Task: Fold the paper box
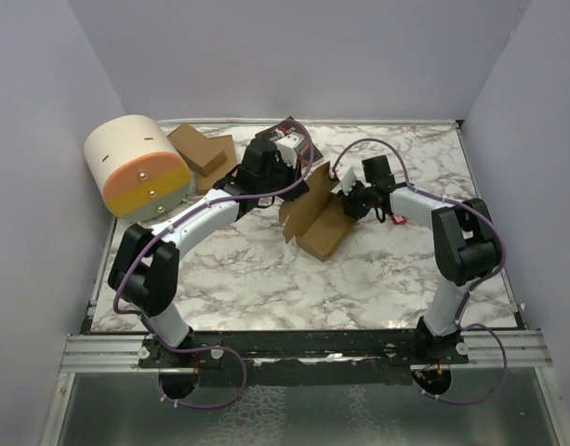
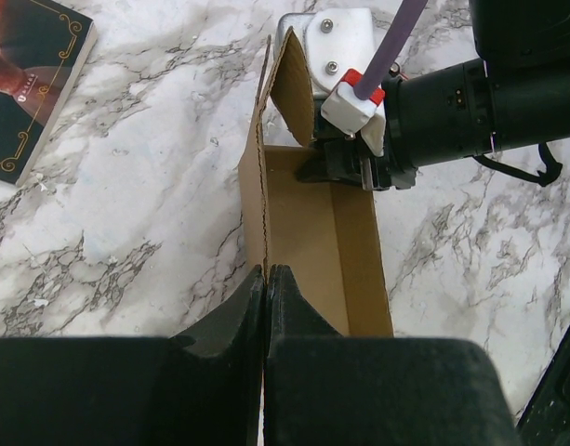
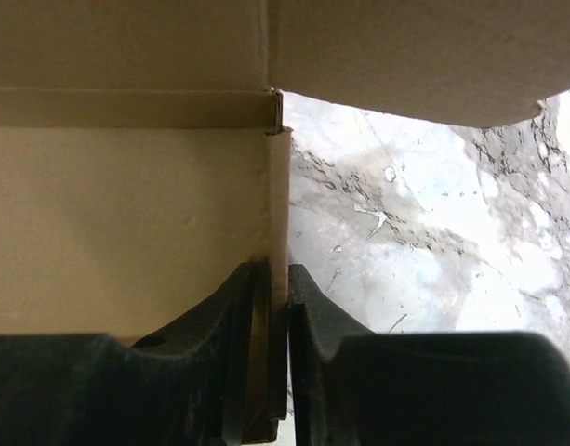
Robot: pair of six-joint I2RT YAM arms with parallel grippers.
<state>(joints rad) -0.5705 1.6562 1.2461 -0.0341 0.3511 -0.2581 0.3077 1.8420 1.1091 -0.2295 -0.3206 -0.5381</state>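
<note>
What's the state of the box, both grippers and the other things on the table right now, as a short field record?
box: partly folded, open trough, one long wall raised, end flap standing
left gripper: shut on one end of the raised wall's top edge
right gripper: slightly open around a panel edge at the box's other end
book: dark cover, flat on the table, apart from box
cardboard stack: flat, far left, clear of both grippers

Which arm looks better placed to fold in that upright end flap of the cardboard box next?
Probably the right: the right claw is slightly open around the paper box's edge at the end where the upright flap stands, while the left claw pinches the long side wall at the other end, steadying it.
</note>
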